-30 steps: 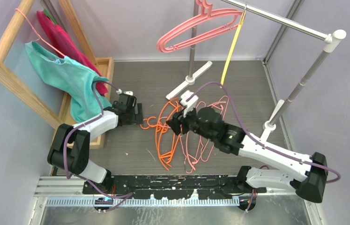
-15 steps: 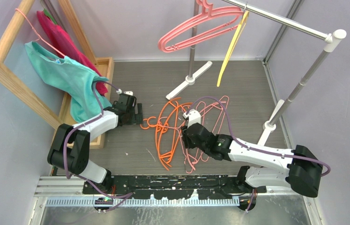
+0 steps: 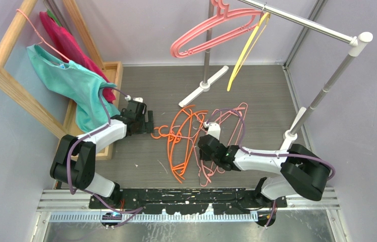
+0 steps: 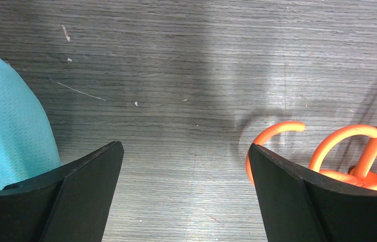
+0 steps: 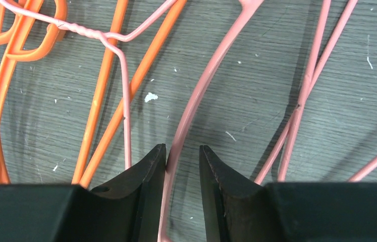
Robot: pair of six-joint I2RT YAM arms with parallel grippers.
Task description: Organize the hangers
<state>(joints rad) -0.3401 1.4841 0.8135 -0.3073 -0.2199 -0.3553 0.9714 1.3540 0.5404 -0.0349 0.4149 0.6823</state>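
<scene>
Several orange hangers (image 3: 178, 146) and pink hangers (image 3: 231, 126) lie tangled on the floor. A pink hanger (image 3: 211, 31) and a yellow hanger (image 3: 244, 53) hang on the metal rail (image 3: 307, 25). My right gripper (image 3: 205, 147) is down on the pile. In the right wrist view its jaws (image 5: 182, 151) stand slightly apart around a pink hanger bar (image 5: 201, 91), which touches only the left finger. My left gripper (image 3: 148, 122) is wide open and empty (image 4: 186, 151), low over the floor, with orange hooks (image 4: 347, 136) beside its right finger.
A wooden rack (image 3: 9, 80) at the left carries a thin pink hanger with teal cloth (image 3: 75, 83) and red cloth (image 3: 65, 40). The teal cloth (image 4: 9, 131) is beside my left finger. The rail's white feet (image 3: 204, 85) and post foot (image 3: 289, 135) stand on the floor.
My right arm has come down from below the rail onto the floor pile, its jaws now around a pink hanger. The yellow hanger swings on the rail. The left arm has not moved.
</scene>
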